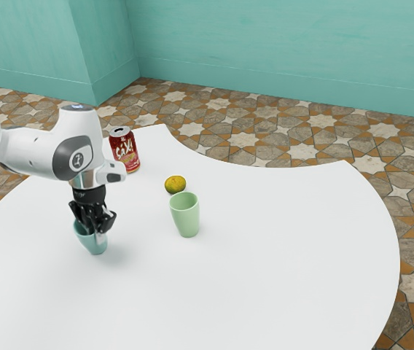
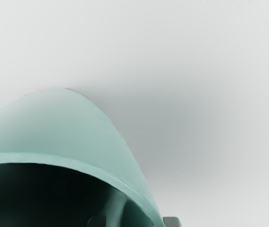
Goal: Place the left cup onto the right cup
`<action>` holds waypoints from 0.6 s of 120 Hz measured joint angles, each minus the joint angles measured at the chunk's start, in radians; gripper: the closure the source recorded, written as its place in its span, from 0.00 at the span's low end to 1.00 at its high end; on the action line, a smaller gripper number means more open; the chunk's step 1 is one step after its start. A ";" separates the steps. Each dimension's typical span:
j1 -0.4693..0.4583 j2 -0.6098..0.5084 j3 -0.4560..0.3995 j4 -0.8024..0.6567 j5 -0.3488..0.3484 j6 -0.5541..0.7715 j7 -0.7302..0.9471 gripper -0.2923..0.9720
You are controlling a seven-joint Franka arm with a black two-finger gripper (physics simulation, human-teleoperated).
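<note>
The teal cup (image 1: 89,244) is the left one. It sits low on the near-left part of the white surface (image 1: 265,284), under my hand. It leans a little off upright, and I cannot tell whether its base still touches the surface. My jaws come down on its rim from above and pinch the cup's wall, one finger inside the mouth and one outside.

In the wrist view the same cup (image 2: 63,127) looms right beneath the hand. Its dark inside is open to the camera, and two dark fingertips (image 2: 171,221) sit on either side of the rim's near edge.

The green cup (image 1: 185,216) stands upright to the exterior view's right of the teal one, mouth up, apart from it with bare surface between them. Just behind the green cup lies a small round yellow-green fruit (image 1: 175,184), close to it but not touching. Farther back and toward the exterior view's left stands a red can (image 1: 125,152), near the surface's far edge.

My arm (image 1: 39,149) comes in from the exterior view's left, its white wrist bent straight down over the teal cup.
</note>
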 joint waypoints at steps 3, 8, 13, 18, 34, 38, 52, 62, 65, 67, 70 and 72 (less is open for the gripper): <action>0.000 0.000 0.000 0.001 0.002 0.000 0.001 0.74; 0.000 -0.001 0.000 0.004 0.007 0.001 0.002 0.77; 0.000 -0.002 0.000 0.008 0.014 0.001 0.004 0.79; 0.001 -0.002 0.001 0.011 0.022 0.001 0.005 0.80; 0.002 -0.004 0.003 0.034 0.046 -0.005 0.010 0.82; 0.001 -0.004 0.003 0.043 0.053 -0.006 0.012 0.83; -0.002 -0.006 0.003 0.097 0.080 -0.021 0.015 0.84; -0.009 -0.006 0.003 0.157 0.091 -0.040 0.018 0.84; -0.011 -0.005 0.002 0.175 0.094 -0.047 0.019 0.85; -0.011 -0.005 0.002 0.187 0.095 -0.051 0.019 0.85; -0.012 -0.004 0.001 0.204 0.096 -0.058 0.020 0.85; -0.012 -0.003 0.000 0.215 0.097 -0.063 0.021 0.85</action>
